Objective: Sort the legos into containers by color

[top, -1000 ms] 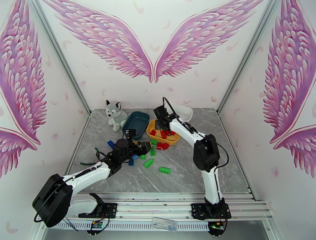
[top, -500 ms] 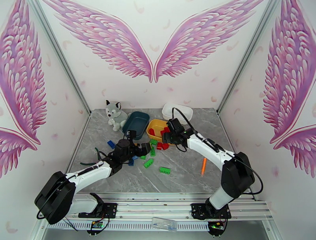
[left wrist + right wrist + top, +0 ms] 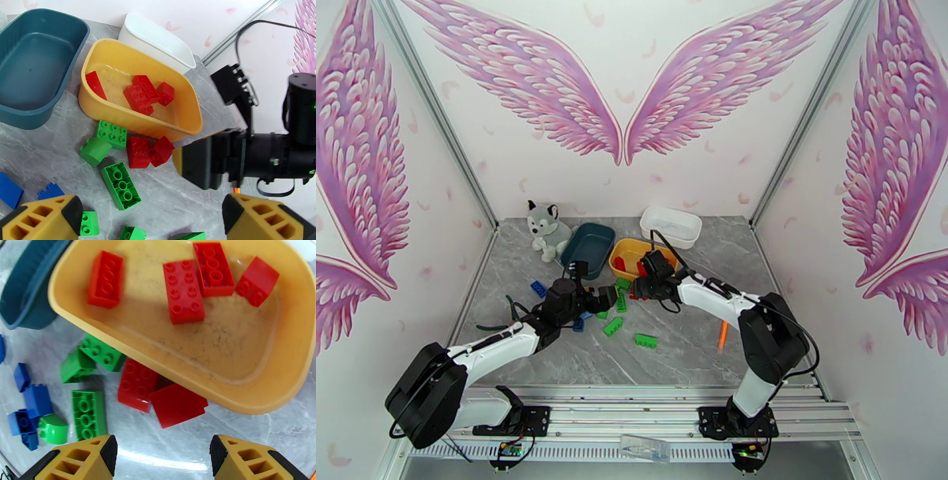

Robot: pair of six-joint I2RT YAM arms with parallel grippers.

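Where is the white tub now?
In the top view the white tub sits at the far edge of the table, right of centre, behind the yellow tub.

Yellow tub (image 3: 298, 372) with red bricks (image 3: 183, 291) inside; teal tub (image 3: 35, 59); white tub (image 3: 158, 39). More red, plus green bricks (image 3: 87, 413), blue bricks (image 3: 37, 400) on grey marbled tabletop (image 3: 695, 355). Grey-and-white husky (image 3: 547, 227). Right gripper (image 3: 162, 451) yellow, black pads (image 3: 110, 455). Pink feathered wings (image 3: 537, 79) on white walls (image 3: 624, 189).

Three tubs stand at the rear of the table (image 3: 687, 347): left tub (image 3: 588, 245), middle tub (image 3: 118, 114), right tub (image 3: 671, 225) — the last set farthest back. The plush husky (image 3: 545, 229) sits left of the left tub. Four bricks (image 3: 183, 291) lie in the middle tub, two bricks (image 3: 136, 390) lie against its near wall, and loose bricks (image 3: 613, 326) lie scattered before it.
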